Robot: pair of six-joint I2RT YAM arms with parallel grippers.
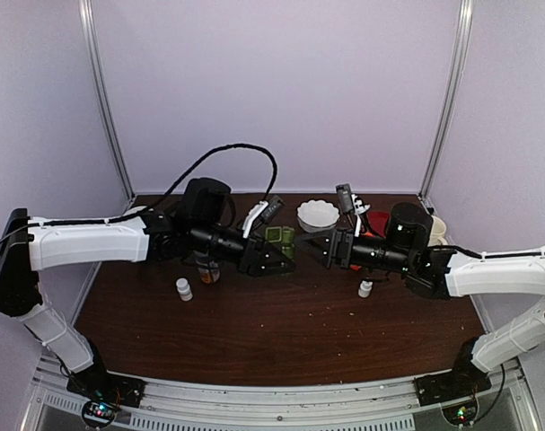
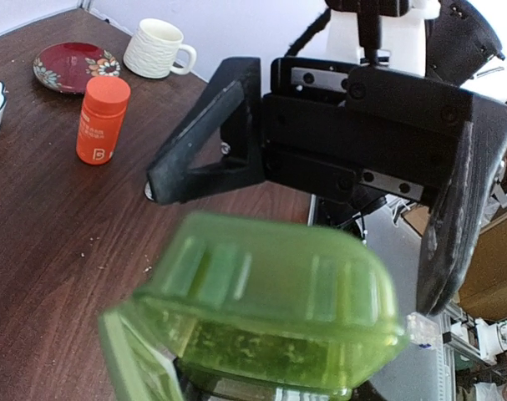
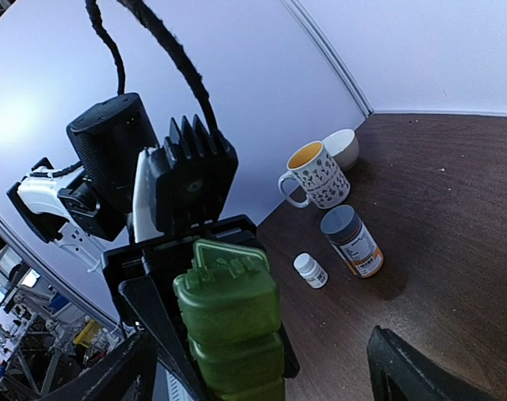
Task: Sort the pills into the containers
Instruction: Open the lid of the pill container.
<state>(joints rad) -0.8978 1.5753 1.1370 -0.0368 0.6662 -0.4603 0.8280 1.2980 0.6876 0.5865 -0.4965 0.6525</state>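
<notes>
Beyond the small white bottles [image 1: 183, 288] [image 1: 365, 288] standing on the brown table [image 1: 272, 332], the left gripper [image 1: 274, 256] clamps the green pill box [image 1: 279, 236] clear above the tabletop, the right gripper [image 1: 329, 247] facing it just beside with fingers spread wide and empty, and a white bowl [image 1: 318, 214] sits farther back.
</notes>
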